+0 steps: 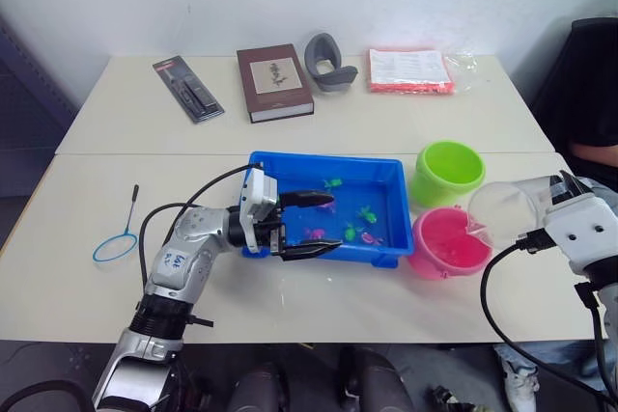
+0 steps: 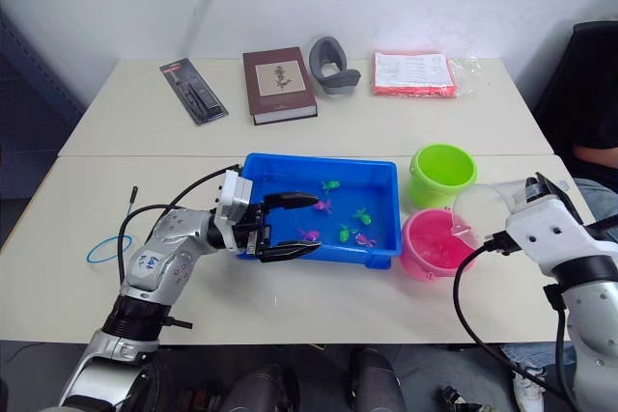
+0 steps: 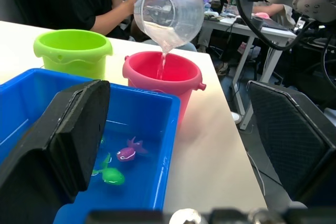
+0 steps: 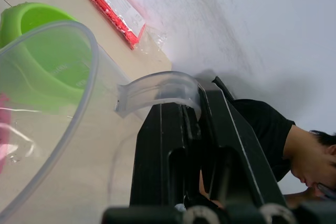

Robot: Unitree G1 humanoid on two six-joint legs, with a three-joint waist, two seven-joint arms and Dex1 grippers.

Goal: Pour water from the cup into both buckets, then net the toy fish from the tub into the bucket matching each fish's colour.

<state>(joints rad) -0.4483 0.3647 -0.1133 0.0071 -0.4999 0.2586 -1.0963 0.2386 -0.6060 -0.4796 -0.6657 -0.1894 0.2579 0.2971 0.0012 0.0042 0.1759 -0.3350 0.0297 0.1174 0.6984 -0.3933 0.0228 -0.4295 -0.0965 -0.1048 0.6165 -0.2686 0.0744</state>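
Head views, pour: my right gripper [image 1: 558, 202] has its fingers clamped on the handle of the cup [image 1: 502, 211], tipped over the pink bucket [image 1: 447, 243] near the bench's [image 1: 77, 277] right front edge. I should hold the spout inside the rim and tilt slowly.
Head views, room: the green bucket [image 1: 449, 172] sits just behind the pink one, the tub [image 1: 386, 177] just beside both, so sideways swing is tight.
Left wrist view: my left gripper [image 3: 173, 135] has its fingers spread wide, empty, above the tub's left end; a thin stream falls into the pink bucket; toy fish [image 3: 128, 152] float in the tub.
Right wrist view: my fingers [image 4: 168, 145] pinch the handle; the green bucket is next.
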